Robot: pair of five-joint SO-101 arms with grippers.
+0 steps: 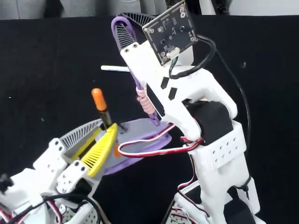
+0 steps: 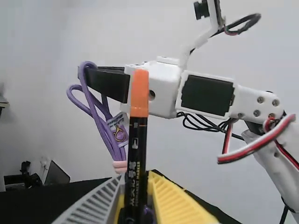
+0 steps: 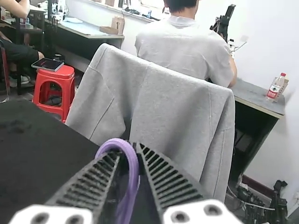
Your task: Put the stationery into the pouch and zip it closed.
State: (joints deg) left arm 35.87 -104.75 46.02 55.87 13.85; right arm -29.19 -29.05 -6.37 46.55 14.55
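Observation:
A purple pouch (image 1: 140, 135) hangs above the black table (image 1: 46, 70). Its purple strap (image 1: 138, 86) runs up to my right gripper (image 1: 124, 29), which is shut on the strap's loop (image 3: 125, 156) high above the table. My left gripper (image 1: 106, 127) is shut on a black marker with an orange cap (image 1: 99, 104), held upright at the pouch's left edge. In the left wrist view the marker (image 2: 136, 154) stands between the grey and yellow fingers (image 2: 168, 200), with the strap (image 2: 100, 121) hanging behind it. A white pen (image 1: 114, 68) lies on the table behind the pouch.
The right arm's white body (image 1: 210, 140) and its red and white cables (image 1: 149, 147) hang over the pouch's right side. A chair with a grey garment (image 3: 154, 107) stands beyond the table's far edge.

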